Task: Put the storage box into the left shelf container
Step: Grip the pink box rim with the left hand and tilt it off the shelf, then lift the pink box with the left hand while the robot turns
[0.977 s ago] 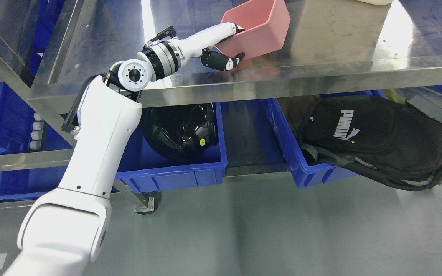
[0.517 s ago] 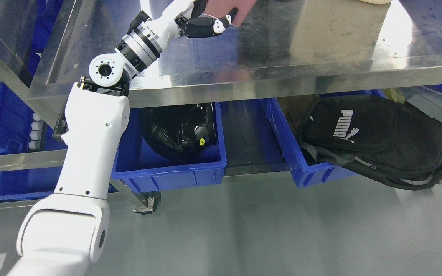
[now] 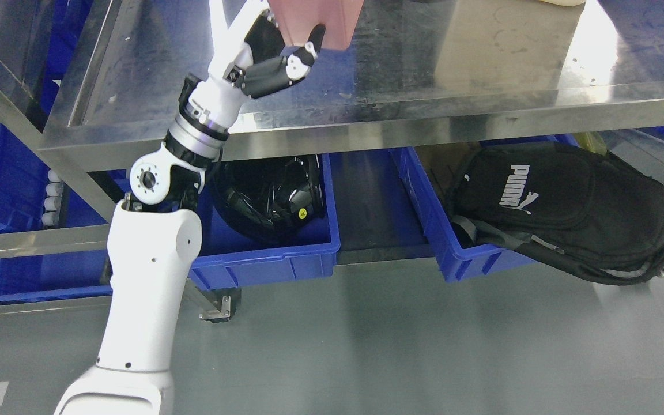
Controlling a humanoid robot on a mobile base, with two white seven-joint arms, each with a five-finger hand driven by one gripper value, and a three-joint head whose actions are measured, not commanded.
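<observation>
While my left hand (image 3: 274,63) grips the pink box (image 3: 317,23) with curled fingers above the steel table (image 3: 453,63), its cropped length hides its direction.

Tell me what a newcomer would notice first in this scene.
The white left arm rises from the lower left, its left hand gripping a pink storage box lifted above the steel table, partly out of frame. Below, a black helmet sits in a blue bin, and a black Puma backpack overflows another.

Warehouse (steel shelving (image 3: 366,124), blue bins (image 3: 263,262)).
</observation>
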